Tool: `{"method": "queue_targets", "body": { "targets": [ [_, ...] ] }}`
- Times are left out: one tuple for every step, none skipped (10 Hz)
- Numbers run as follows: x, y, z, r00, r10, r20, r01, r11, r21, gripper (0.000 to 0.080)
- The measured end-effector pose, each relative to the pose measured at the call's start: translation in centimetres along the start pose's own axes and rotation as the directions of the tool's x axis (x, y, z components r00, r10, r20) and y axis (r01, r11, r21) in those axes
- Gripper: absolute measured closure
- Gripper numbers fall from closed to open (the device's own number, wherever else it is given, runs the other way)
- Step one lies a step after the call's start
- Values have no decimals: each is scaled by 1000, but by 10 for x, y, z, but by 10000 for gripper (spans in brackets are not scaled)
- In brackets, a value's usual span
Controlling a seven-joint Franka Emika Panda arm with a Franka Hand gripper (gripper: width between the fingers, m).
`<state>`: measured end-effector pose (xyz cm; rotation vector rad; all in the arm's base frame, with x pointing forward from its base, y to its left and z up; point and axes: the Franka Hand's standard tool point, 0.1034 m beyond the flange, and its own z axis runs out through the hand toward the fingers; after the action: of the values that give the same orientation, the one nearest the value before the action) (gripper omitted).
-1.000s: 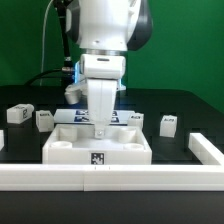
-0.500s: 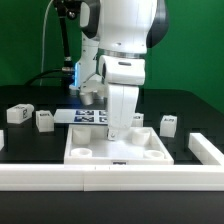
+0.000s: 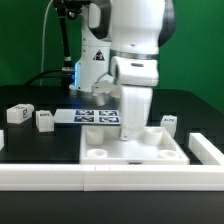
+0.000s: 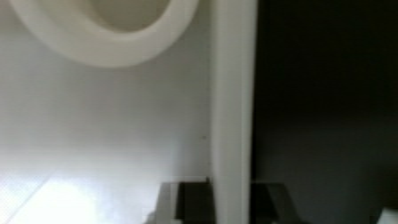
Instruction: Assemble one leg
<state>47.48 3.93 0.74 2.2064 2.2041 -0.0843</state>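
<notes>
The gripper (image 3: pixel 135 137) is clamped on the far wall of the big white tray (image 3: pixel 100 152), while the leg (image 3: pixel 170 124) lies loose on the worktop (image 3: pixel 35 146) just beside the tray and is in no hole yet, so it looks like nearly all the job is left.

Several small white blocky posts loose on black table (image 3: pixel 200 118), each with black-and-white square tag. At exterior view's left edge: far-left leg (image 3: pixel 17 114), lying low, wider than tall, tag on near face. Just beside it, toward exterior view's right: second leg (image 3: pixel 44 120), lying end-on to camera, tag on top. Well apart, at exterior view's right: right leg (image 3: pixel 169 124), lying end-on to camera, tag on top.
</notes>
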Motion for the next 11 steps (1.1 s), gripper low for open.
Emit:
{"method": "queue_targets", "body": {
  "targets": [
    [9, 2, -1, 1000, -9, -4, 9, 1000, 2, 749],
    [18, 5, -2, 1000, -24, -8, 24, 1000, 4, 749],
    [24, 7, -2, 999, -33, -13, 33, 999, 1, 749],
    [29, 8, -2, 1000, -17, -15, 17, 1000, 0, 749],
    [30, 9, -2, 1000, -6, -15, 6, 1000, -1, 749],
    [28, 9, -2, 1000, -4, -15, 4, 1000, -1, 749],
    [28, 9, -2, 1000, -4, -15, 4, 1000, -1, 670],
    [28, 9, -2, 1000, -4, -15, 4, 1000, -1, 670],
    [28, 9, -2, 1000, -4, -15, 4, 1000, -1, 488],
    [28, 9, -2, 1000, -4, -15, 4, 1000, -1, 303],
    [28, 9, -2, 1000, -4, -15, 4, 1000, -1, 303]
  ]
}}
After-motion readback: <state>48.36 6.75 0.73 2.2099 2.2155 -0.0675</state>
